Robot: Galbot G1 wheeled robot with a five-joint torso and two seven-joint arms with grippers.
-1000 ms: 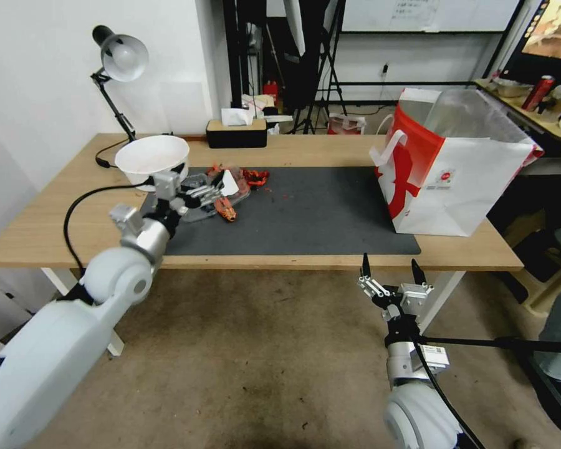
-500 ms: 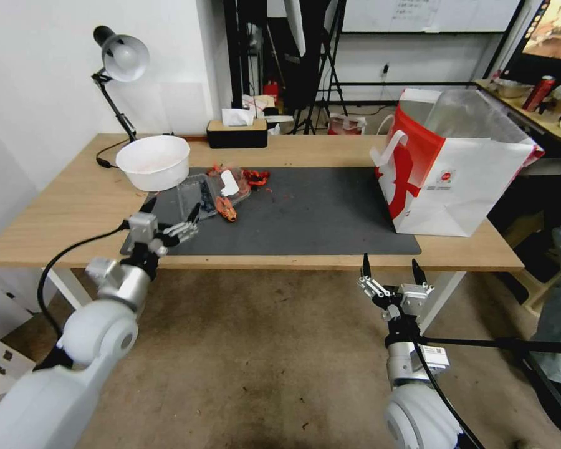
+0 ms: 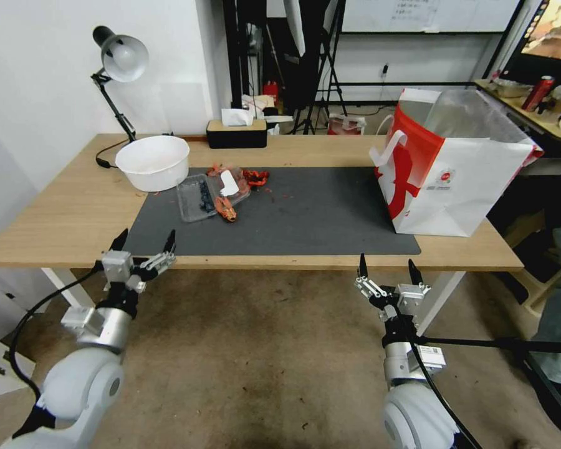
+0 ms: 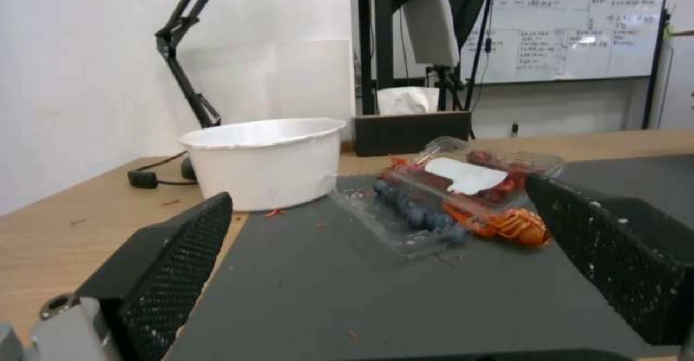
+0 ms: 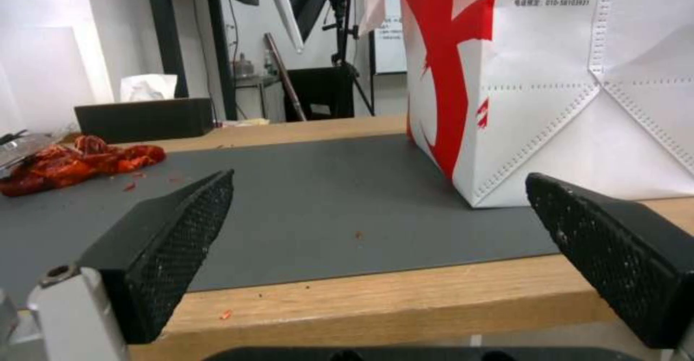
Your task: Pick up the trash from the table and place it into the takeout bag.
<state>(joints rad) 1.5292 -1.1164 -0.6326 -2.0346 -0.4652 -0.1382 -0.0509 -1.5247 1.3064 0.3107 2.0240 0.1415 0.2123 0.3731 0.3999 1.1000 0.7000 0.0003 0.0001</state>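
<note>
A: Where's the left gripper (image 3: 142, 241)?

B: At the near edge of the table (image 3: 56, 206), fingers spread, holding nothing. Just beyond it, up the dark mat (image 3: 305, 215), lie a white bowl (image 3: 153, 161) and an open clear clamshell tray (image 3: 212, 193) with dark berries, a white label and red-orange scraps.

A: What could go wrong?

B: I'd guess the thin tray flexes or skids if pinched on one flap, spilling berries. The red shell scraps (image 3: 254, 176) beside it are loose and may scatter.

A: And the right gripper (image 3: 388, 271)?

B: Released too, empty, at the table's front edge; the takeout bag (image 3: 455, 181) stands beyond it, mouth open. A nudge might tip it.

A: Any writing?

B: A small red round logo on the bag's front. From the right wrist, small print reads something like "010-58103931", though I can't vouch for every digit.
</note>
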